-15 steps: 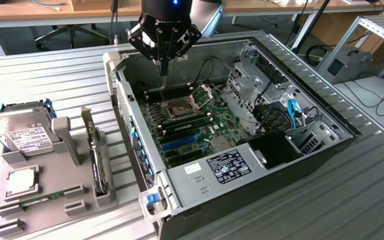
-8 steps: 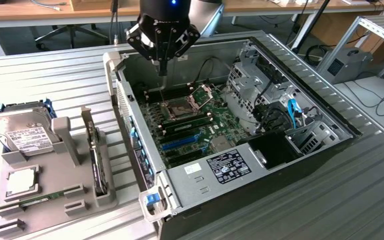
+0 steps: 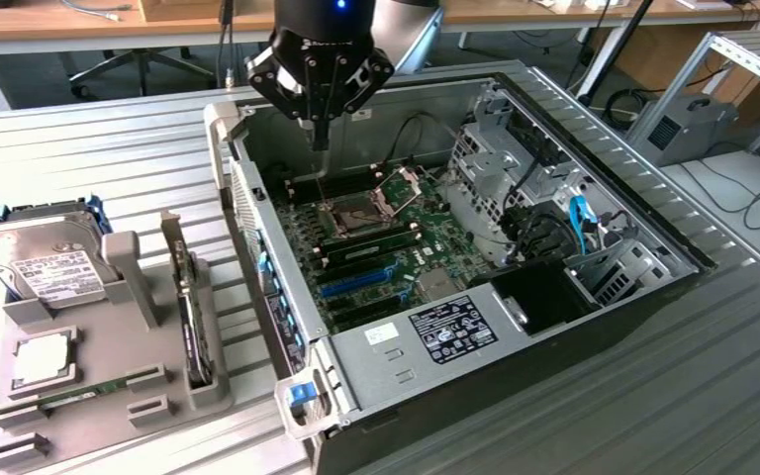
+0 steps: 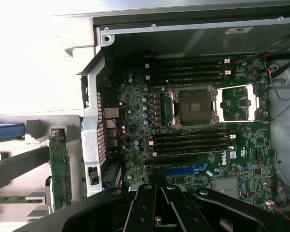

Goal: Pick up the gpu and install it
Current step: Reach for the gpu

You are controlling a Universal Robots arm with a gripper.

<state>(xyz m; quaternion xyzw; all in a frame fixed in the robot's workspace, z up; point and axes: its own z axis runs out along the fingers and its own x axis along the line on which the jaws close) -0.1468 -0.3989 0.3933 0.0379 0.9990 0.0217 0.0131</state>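
Hanging the tool (image 3: 321, 142) above the open computer case (image 3: 513, 386), over the motherboard (image 3: 380, 252) and close to the CPU socket (image 3: 351, 216), pressing its fingers together and pinching nothing. Leaving the gpu (image 3: 195, 327) untouched, standing on edge in a slot of the gray holder (image 3: 116, 341) on the table (image 3: 103, 148), just beside the case on the exterior view's left and well apart from the tool. Judging the step in hand as the reach for the gpu, hardly begun. Probably calling for spreading the fingers before descending, lining them up squarely across the top edge, and pinching bare board rather than fan or bracket. Also worth clearing the case wall and the holder's uprights on the way over, minding the hard drive (image 3: 44, 265) lying nearby. Drawing the gpu straight up along its slot, most likely, to avoid binding or tilting it.
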